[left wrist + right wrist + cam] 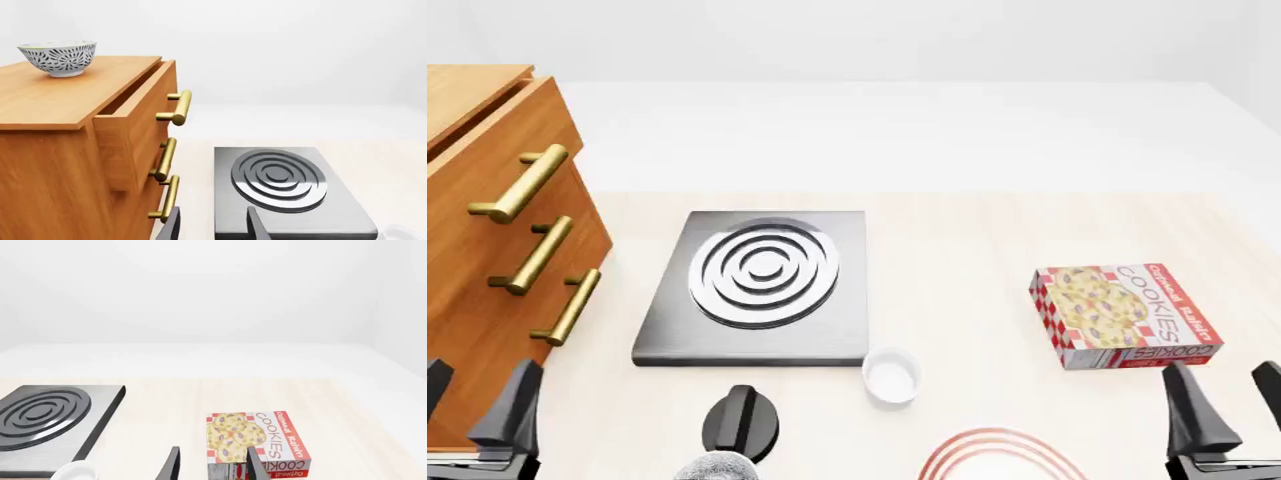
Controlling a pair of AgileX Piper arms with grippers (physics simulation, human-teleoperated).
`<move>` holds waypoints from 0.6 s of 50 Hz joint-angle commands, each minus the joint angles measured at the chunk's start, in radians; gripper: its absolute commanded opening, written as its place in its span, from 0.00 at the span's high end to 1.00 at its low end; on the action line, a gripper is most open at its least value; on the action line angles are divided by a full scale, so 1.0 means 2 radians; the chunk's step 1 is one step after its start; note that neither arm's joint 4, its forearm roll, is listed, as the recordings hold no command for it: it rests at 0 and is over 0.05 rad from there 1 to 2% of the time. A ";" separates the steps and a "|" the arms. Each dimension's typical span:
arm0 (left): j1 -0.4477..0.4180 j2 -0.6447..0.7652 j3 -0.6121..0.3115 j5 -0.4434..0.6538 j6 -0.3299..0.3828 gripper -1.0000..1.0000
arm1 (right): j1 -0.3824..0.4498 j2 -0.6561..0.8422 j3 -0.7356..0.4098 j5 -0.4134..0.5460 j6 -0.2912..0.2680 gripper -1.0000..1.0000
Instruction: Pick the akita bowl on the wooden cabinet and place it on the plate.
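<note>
Left edge of the scene: I see the large orange-brown wooden cabinet with three brass bar handles, its top drawer pulled slightly out. On its top, toward the far left corner, sits the akita bowl, round and deep, white with a dark leaf-like pattern, upright; only the left wrist view shows it. My left gripper hangs at the near left, just in front of the cabinet's lower part, jaws apart and empty.

Right of the cabinet lies a grey stove slab with a silver-ringed burner, flat on the pale wooden surface. Near its near right corner stands a small plain white ramekin, just beside the slab. A black knob-like object sits near the front edge, below the slab.

The flat white plate with thin red rings is cut off by the near edge, right of centre, well apart from the bowl.

Further right, a red-and-white cookies box lies flat. My right gripper hovers at the near right, jaws apart, holding nothing.
</note>
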 commanded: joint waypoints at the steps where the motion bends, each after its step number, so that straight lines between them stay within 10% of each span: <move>1: -0.003 0.000 -0.013 0.002 -0.004 0.00 | 0.000 0.000 0.000 0.000 0.000 0.00; 30: 0.005 -0.001 -0.010 -0.002 -0.014 0.00 | 0.000 0.000 0.000 0.000 0.000 0.00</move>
